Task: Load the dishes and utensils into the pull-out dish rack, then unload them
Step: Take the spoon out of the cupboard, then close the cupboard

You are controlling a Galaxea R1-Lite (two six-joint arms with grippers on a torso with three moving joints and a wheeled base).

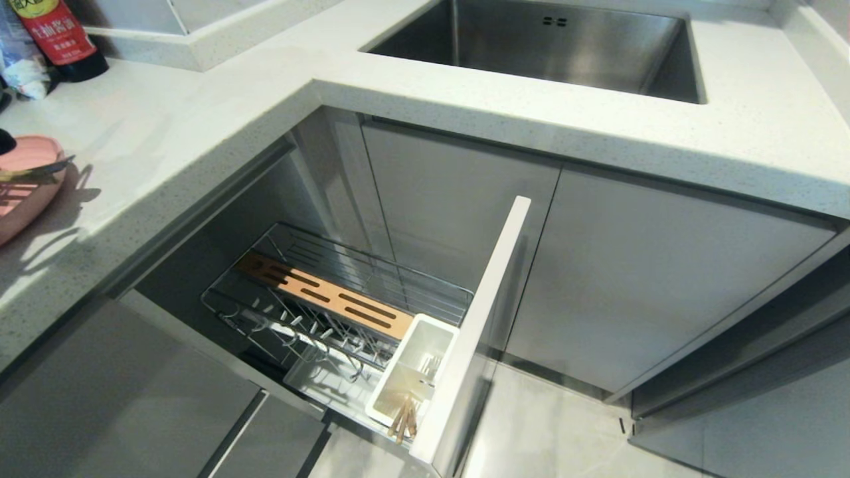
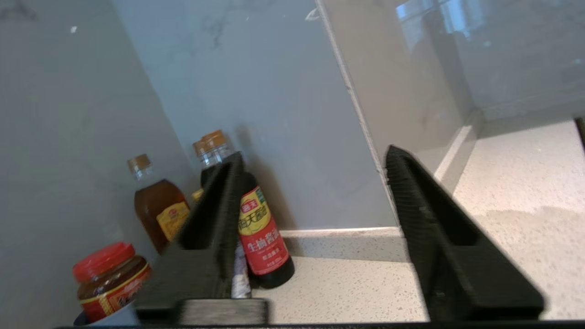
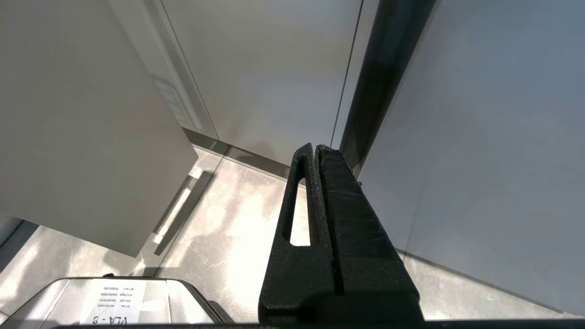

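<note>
The pull-out dish rack (image 1: pixel 345 312) stood drawn out from under the counter, its narrow grey cabinet front (image 1: pixel 475 332) nearest the camera. The slotted wooden strip (image 1: pixel 325 295) lay along the middle of the chrome wire basket. The white utensil caddy (image 1: pixel 415 368) sat at the front end of the rack, just behind the cabinet front. The chopsticks (image 1: pixel 404 418) stood in the caddy's near compartment, tips showing above its rim. No plate or bowl stood in the wire slots.

The pink plate (image 1: pixel 26 186) rested on the countertop (image 1: pixel 166 153) at the far left edge of the head view, only partly in frame. A slim metal utensil (image 1: pixel 36 171) lay across the plate's rim; whether it was the fork could not be told.

The left gripper (image 2: pixel 313 157) appeared only in its own wrist view, fingers (image 2: pixel 219 201) held apart with nothing between them, above the countertop near the wall corner. A dark soy sauce bottle (image 2: pixel 263 237) with a red label, an amber oil bottle (image 2: pixel 157 205) and a red-lidded jar (image 2: pixel 109 278) stood against the wall beyond it.

The right gripper (image 3: pixel 316 148) hung low beside the cabinet doors (image 3: pixel 274 68) over the tiled floor (image 3: pixel 237 219), fingers pressed together, holding nothing.

The steel sink (image 1: pixel 551 46) sat in the counter above and behind the rack.
</note>
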